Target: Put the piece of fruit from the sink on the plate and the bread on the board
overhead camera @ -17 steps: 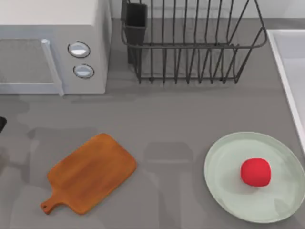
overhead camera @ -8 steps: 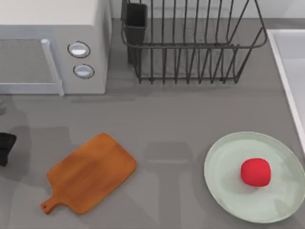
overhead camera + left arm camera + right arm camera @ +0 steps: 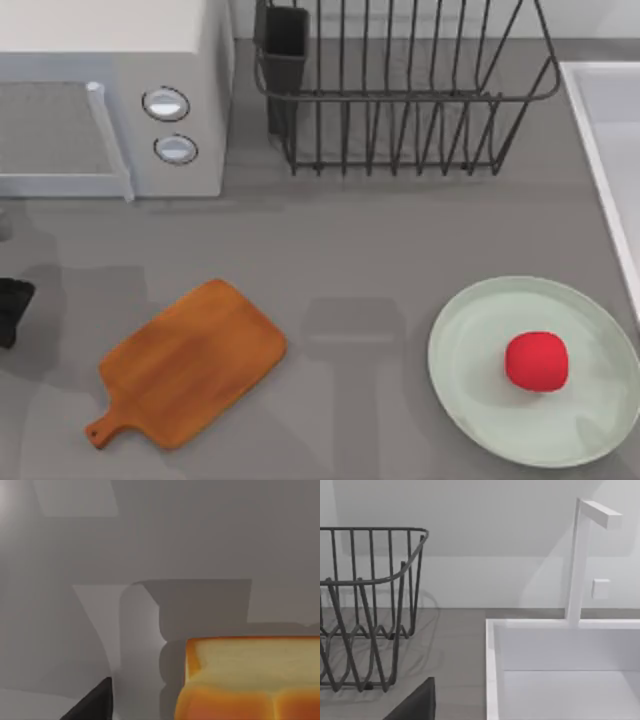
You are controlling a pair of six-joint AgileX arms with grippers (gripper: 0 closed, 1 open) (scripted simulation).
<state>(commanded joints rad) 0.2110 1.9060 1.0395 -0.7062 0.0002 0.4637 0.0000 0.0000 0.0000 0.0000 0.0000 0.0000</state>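
Note:
The piece of fruit (image 3: 536,361), small, round and red, lies on the pale green plate (image 3: 470,330) at the front right. The orange-brown board (image 3: 190,363) lies bare at the front left. The sink (image 3: 610,130) runs along the right edge, and its white basin (image 3: 560,680) looks bare. The bread (image 3: 250,680), golden-brown with paler sides, fills a corner of the left wrist view. My left gripper (image 3: 12,312) is at the table's left edge, left of the board. It is open, and a gap shows between its dark finger (image 3: 95,702) and the bread.
A microwave (image 3: 110,100) stands at the back left. A dark wire dish rack (image 3: 400,90) stands at the back middle. A white faucet (image 3: 580,560) rises behind the sink. My right gripper (image 3: 415,702) is parked near the sink and rack.
A second ago the left gripper barely showed at the top view's left edge. It then came in and moved toward the front, and has held still for the last half second.

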